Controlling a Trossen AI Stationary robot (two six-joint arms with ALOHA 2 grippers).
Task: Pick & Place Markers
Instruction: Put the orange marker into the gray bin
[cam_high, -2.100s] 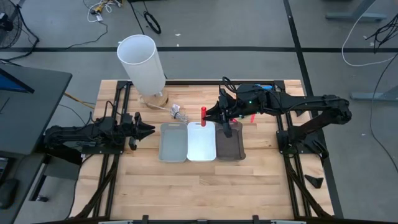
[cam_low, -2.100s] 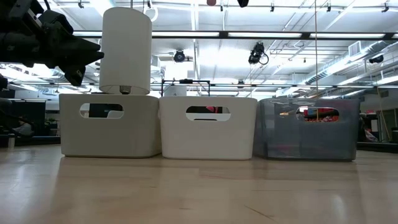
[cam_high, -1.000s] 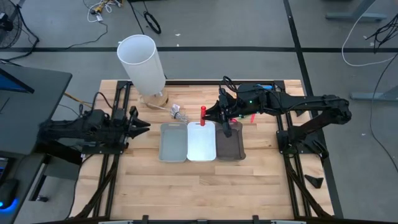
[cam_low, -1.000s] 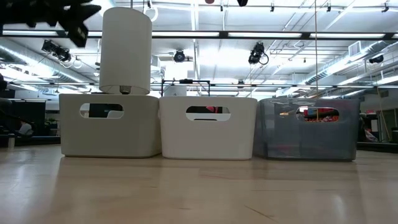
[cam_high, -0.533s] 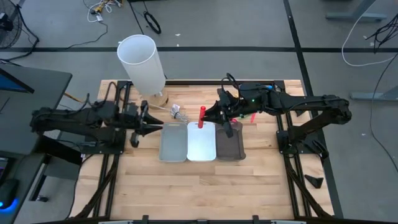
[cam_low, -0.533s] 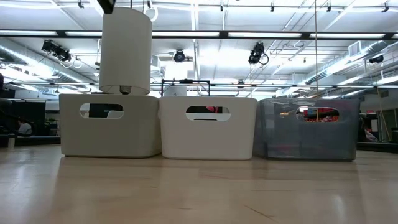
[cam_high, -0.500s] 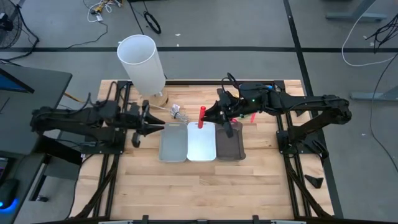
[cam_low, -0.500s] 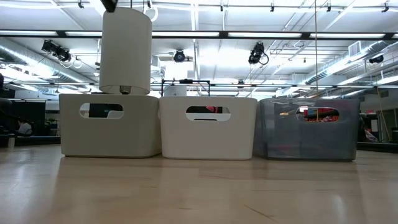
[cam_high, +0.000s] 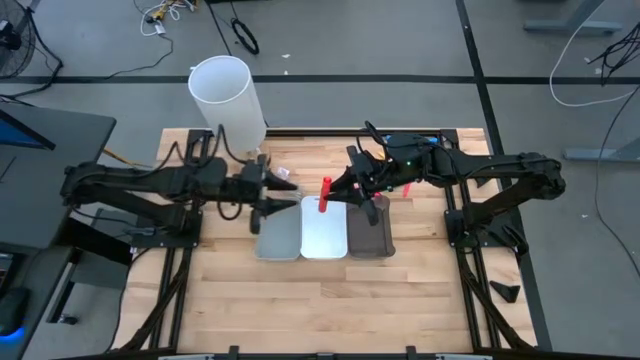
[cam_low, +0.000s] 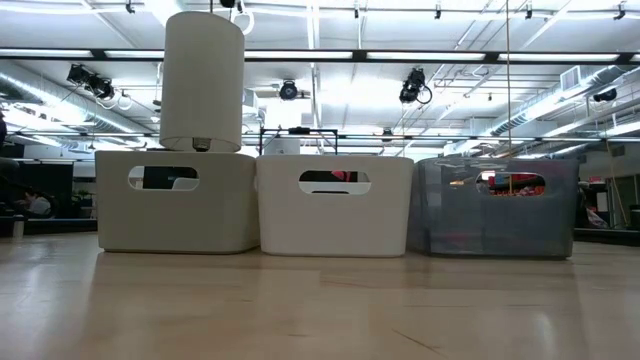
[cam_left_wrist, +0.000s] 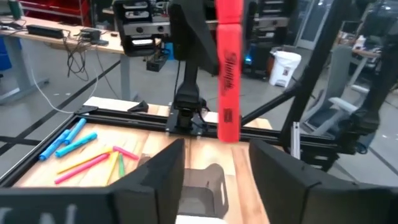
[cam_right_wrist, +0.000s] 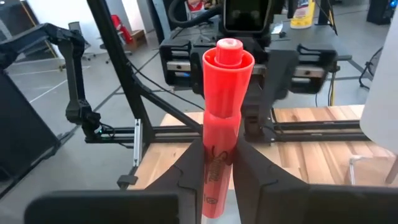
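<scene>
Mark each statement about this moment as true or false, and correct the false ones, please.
1. The right gripper is shut on the red marker. True.
2. The left gripper holds a blue marker. False: its fingers stand open with nothing between them.
3. Three trays stand side by side: grey tray, white tray, dark tray. True.
4. The white cylinder lies on its side inside the white tray. False: it stands upright at the table's far edge, behind the trays.
5. Loose markers lie on the table. True.

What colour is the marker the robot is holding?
Red. The marker in the right gripper shows best in the right wrist view.
</scene>
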